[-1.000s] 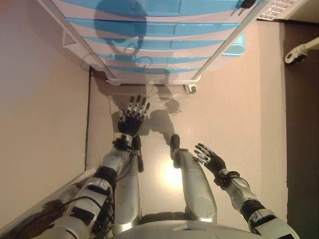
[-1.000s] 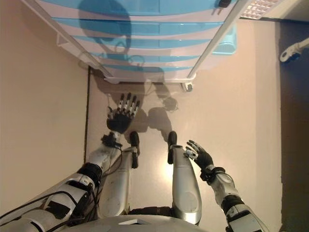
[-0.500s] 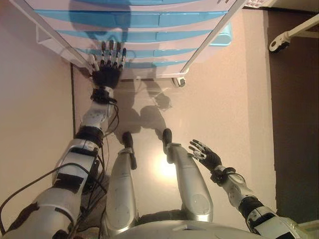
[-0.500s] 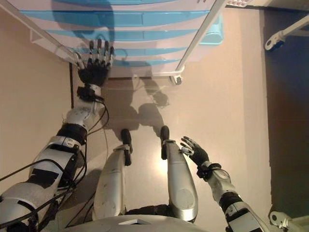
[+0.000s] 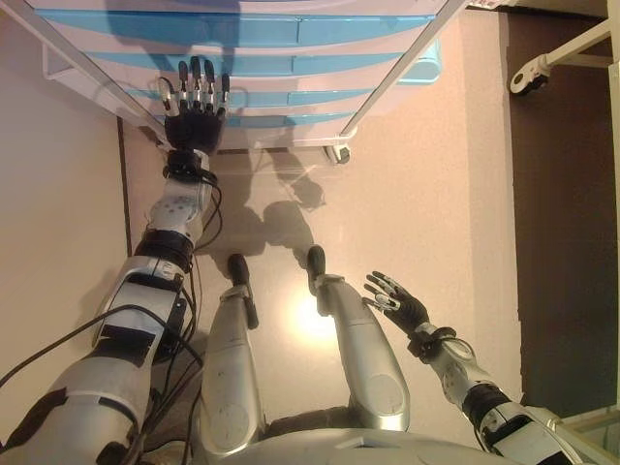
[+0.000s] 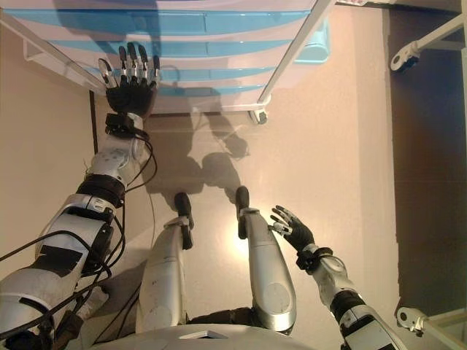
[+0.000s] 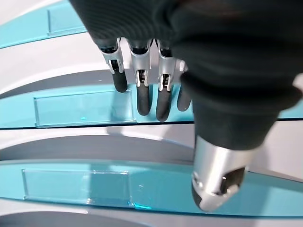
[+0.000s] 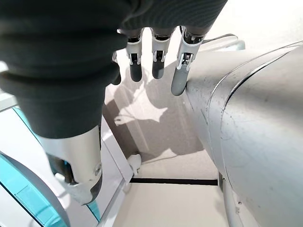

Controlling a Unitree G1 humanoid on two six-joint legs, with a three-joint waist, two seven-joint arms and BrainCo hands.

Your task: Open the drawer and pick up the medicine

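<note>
A white drawer cabinet (image 5: 291, 58) with several translucent blue drawer fronts stands ahead at the top of the eye views. All its drawers look closed. My left hand (image 5: 194, 111) is stretched out in front of the lower drawers, fingers straight and spread. In the left wrist view its fingertips (image 7: 141, 101) hover just before a blue drawer front (image 7: 75, 111), holding nothing. My right hand (image 5: 399, 302) hangs low at my right side, open and empty. No medicine shows in any view.
The cabinet rests on small castors (image 5: 338, 153) on a pale beige floor. A dark floor strip (image 5: 562, 213) runs along the right. A white wheeled frame leg (image 5: 542, 66) shows at the upper right. A beige wall (image 5: 48, 223) lies close on the left.
The camera has shifted, so the cabinet sits farther left in view. My left hand has moved forward to the lower drawer fronts. The right hand has stayed at my side.
</note>
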